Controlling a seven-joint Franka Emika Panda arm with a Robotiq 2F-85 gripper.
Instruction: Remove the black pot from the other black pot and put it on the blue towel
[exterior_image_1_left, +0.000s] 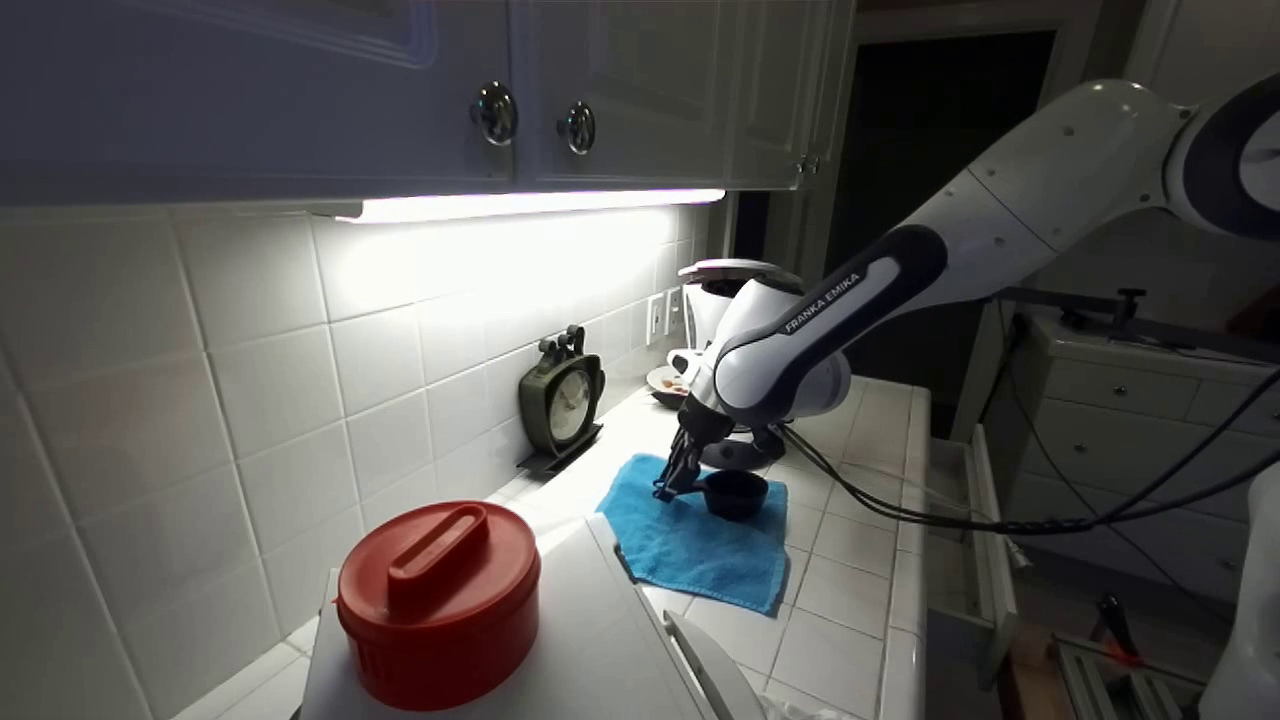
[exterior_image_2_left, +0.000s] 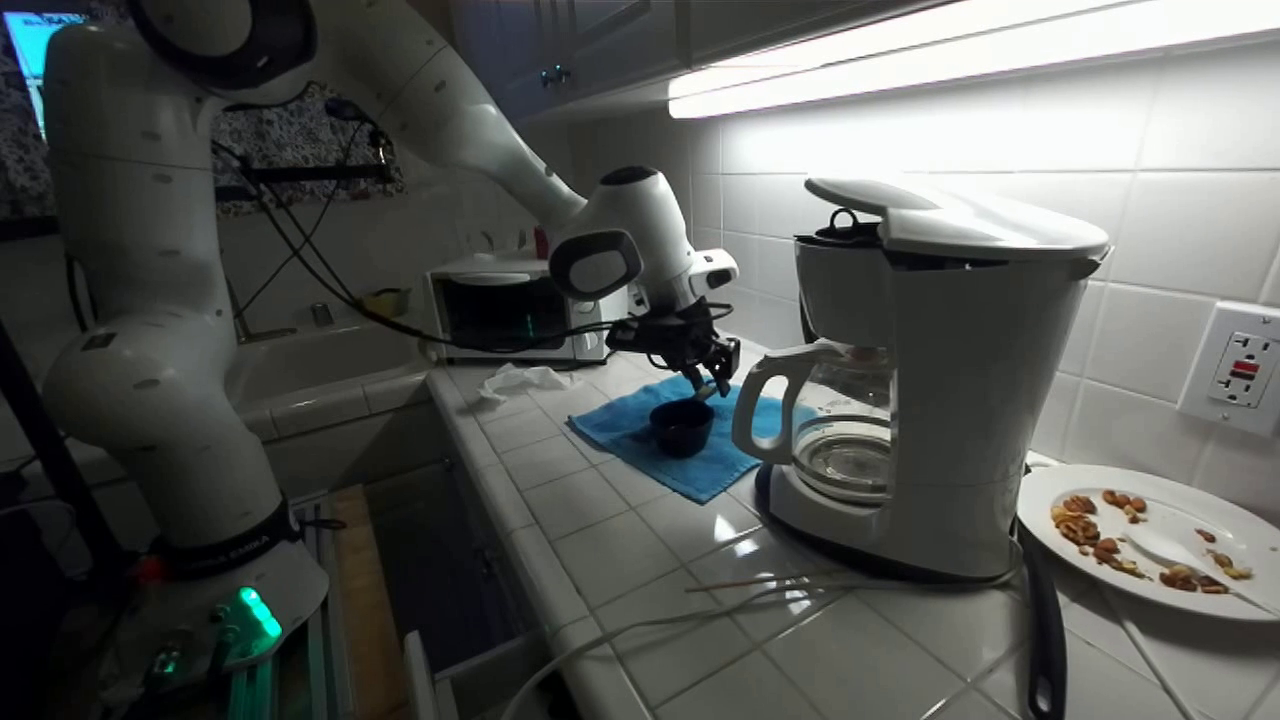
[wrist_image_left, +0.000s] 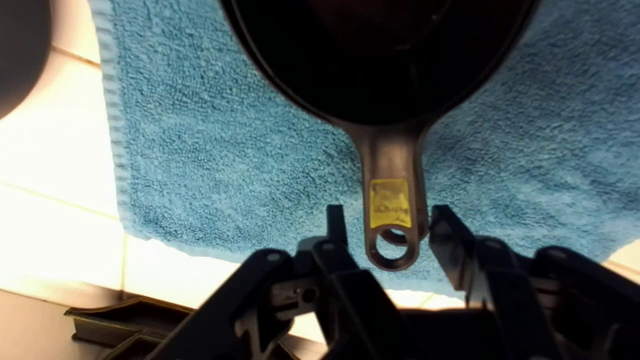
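Note:
Two black pots are nested on the blue towel (exterior_image_1_left: 715, 570). They look like one dark pot (exterior_image_1_left: 735, 495) in both exterior views (exterior_image_2_left: 681, 430). In the wrist view the upper pot (wrist_image_left: 380, 75) shows its round opening and a handle with a yellow label and a ring end. The lower pot's handle (wrist_image_left: 422, 215) peeks out just beneath, to the right; the rest of it is hidden. My gripper (wrist_image_left: 388, 215) is open, with one finger on each side of the handle ends. The right finger is very close to the lower handle; I cannot tell if they touch.
A white coffee maker (exterior_image_2_left: 970, 420) with a glass carafe (exterior_image_2_left: 845, 420) stands beside the towel. Behind it is a plate of nuts (exterior_image_2_left: 1255, 600). A green clock (exterior_image_1_left: 562, 405) stands by the wall. A red container (exterior_image_1_left: 440, 610) sits on a white toaster oven (exterior_image_2_left: 510, 310).

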